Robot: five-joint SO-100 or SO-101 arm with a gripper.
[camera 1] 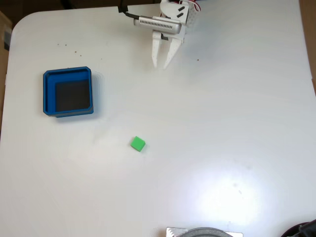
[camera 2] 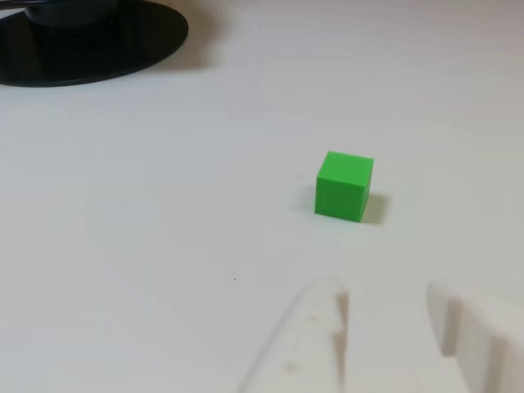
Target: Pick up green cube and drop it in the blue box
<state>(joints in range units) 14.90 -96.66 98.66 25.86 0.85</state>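
A small bright green cube [camera 1: 138, 143] rests on the white table, a little left of centre in the fixed view. The blue box [camera 1: 48, 94], square with a dark floor, sits at the left of the table and holds nothing. At the top of that view my white gripper [camera 1: 161, 64] hangs open, fingers pointing down the picture, well away from both. In the other view the green cube [camera 2: 345, 186] lies ahead of the gripper [camera 2: 391, 323], whose two pale fingertips stand apart at the bottom edge with nothing between them.
A black disc-shaped base [camera 2: 90, 41] lies at the top left of the other view. A grey round object [camera 1: 205, 232] pokes in at the bottom edge of the fixed view. The table's rounded corner [camera 1: 19, 24] is at top left.
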